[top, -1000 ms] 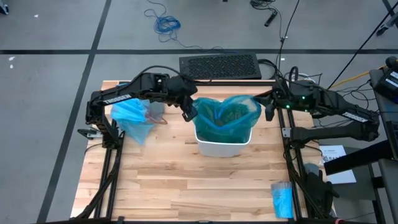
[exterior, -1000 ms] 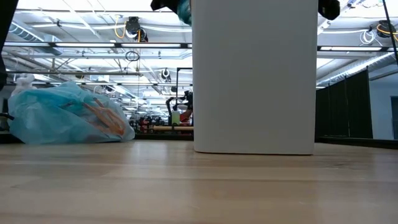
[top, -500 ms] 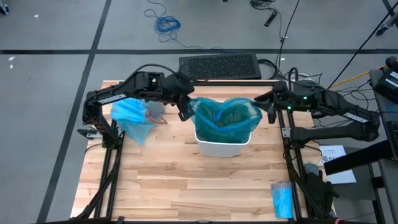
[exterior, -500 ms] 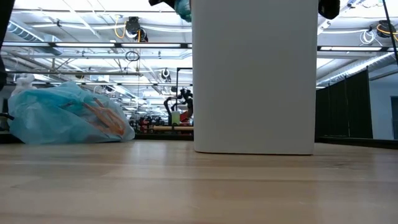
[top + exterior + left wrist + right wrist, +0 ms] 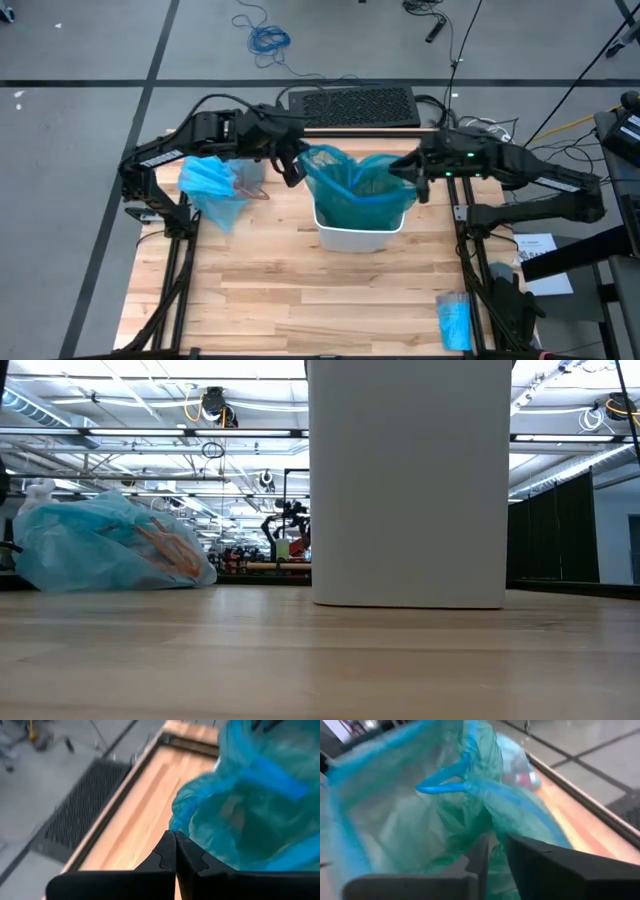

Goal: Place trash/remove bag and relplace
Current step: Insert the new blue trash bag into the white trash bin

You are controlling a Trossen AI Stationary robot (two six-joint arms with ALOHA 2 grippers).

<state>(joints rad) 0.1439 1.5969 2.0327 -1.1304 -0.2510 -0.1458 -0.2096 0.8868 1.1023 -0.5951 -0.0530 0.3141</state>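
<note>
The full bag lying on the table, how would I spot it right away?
Start at the white bin in the middle of the wooden table. Look to the table's far left corner: there a light-blue bag lies, stuffed and closed. Unlike the darker teal bag in the bin, it rests on the wood.

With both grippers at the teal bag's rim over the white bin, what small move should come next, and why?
Probably draw the left gripper and right gripper outward and down, since the teal bag bunches above the white bin, its rim not yet folded over the edge.
</note>
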